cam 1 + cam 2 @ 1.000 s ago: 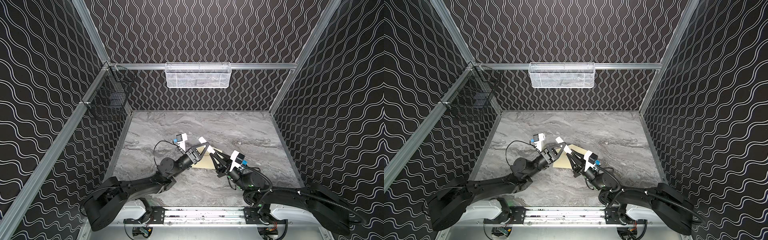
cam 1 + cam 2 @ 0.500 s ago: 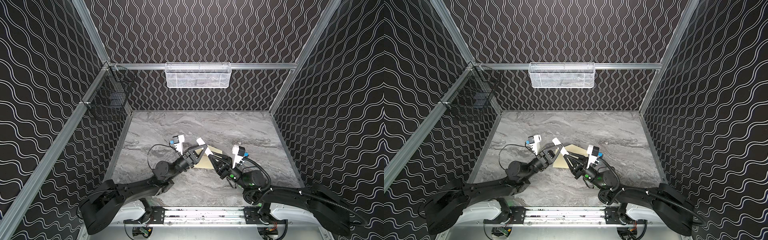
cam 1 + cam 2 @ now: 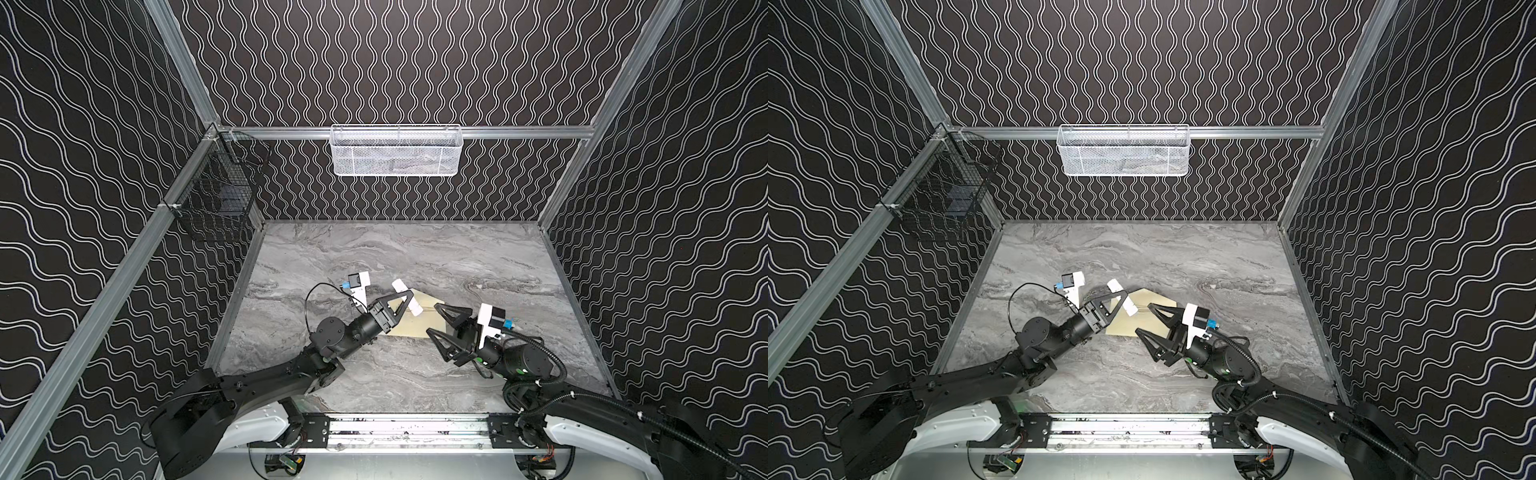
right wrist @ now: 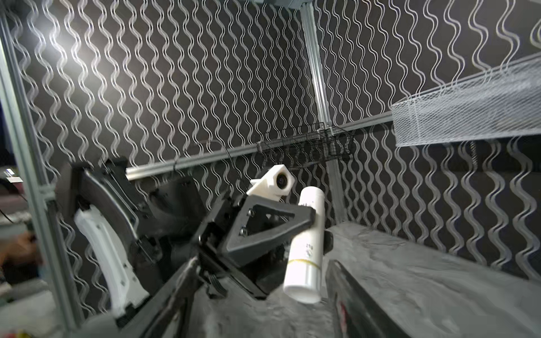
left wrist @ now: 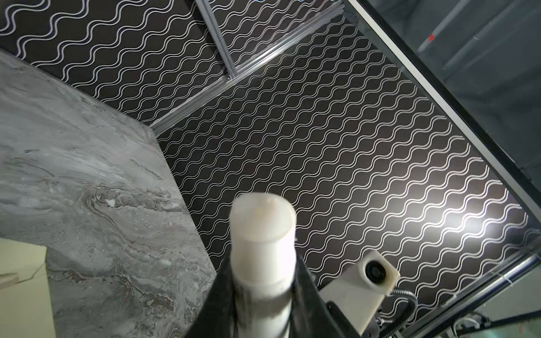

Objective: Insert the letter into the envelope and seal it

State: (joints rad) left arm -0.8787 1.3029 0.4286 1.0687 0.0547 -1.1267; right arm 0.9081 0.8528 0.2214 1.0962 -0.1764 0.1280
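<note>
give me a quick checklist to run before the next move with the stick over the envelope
1. Left hand gripping the white cylindrical stick: ok.
2. Right hand open and apart from the stick: ok.
3. Long pale cream paper envelope lying on the grey marbled table, under the stick: ok.
4. Tan bordered letter inside the envelope: cannot tell, it is not visible.
5. Stick's working end uncapped: cannot tell.
6. Pointed flap sealed: not ok, it appears folded open.

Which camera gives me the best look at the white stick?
The right wrist view: the stick shows nearly full length, clamped in the left gripper. The left wrist view shows only its end. In both top views the stick is small.
</note>
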